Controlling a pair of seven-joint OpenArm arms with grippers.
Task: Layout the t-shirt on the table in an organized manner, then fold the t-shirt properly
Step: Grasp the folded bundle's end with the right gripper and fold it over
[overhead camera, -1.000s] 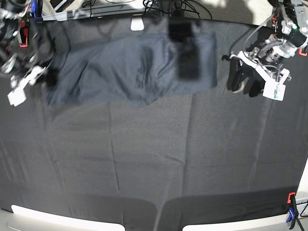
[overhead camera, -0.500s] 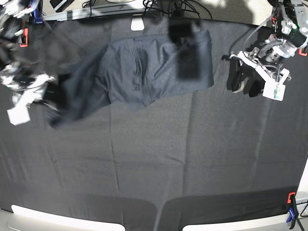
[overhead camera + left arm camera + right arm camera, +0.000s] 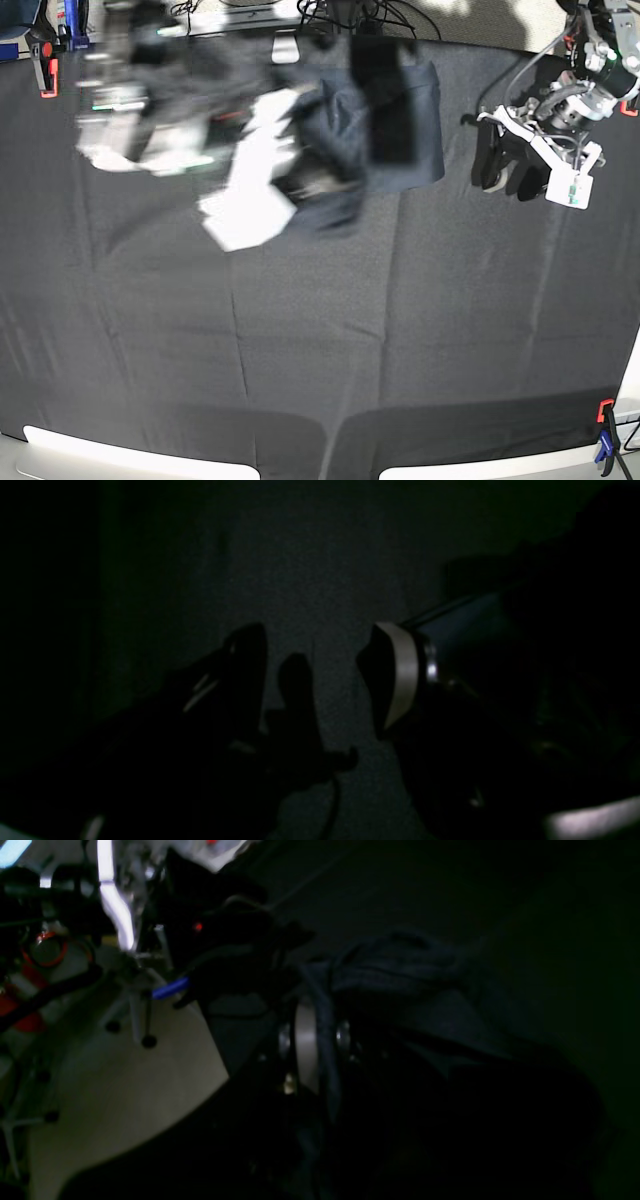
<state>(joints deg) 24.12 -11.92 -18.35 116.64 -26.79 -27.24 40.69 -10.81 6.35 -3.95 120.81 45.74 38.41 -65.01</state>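
The right gripper (image 3: 300,190), clenching the t-shirt (image 3: 400,130), is sweeping along the table's (image 3: 300,350) far edge; smooth pulling should prevent bunching while the left gripper (image 3: 500,165) is idling, released.

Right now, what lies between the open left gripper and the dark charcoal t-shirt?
In the base view, only bare black tablecloth on the table separates the left gripper from the dark charcoal t-shirt.

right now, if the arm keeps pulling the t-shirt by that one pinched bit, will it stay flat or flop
Probably flop: the t-shirt is already bunched and folded over itself. It looks soft and light, with its fabric gathered at the shut right gripper. On the cloth-covered table it may drag and wrinkle rather than slide.
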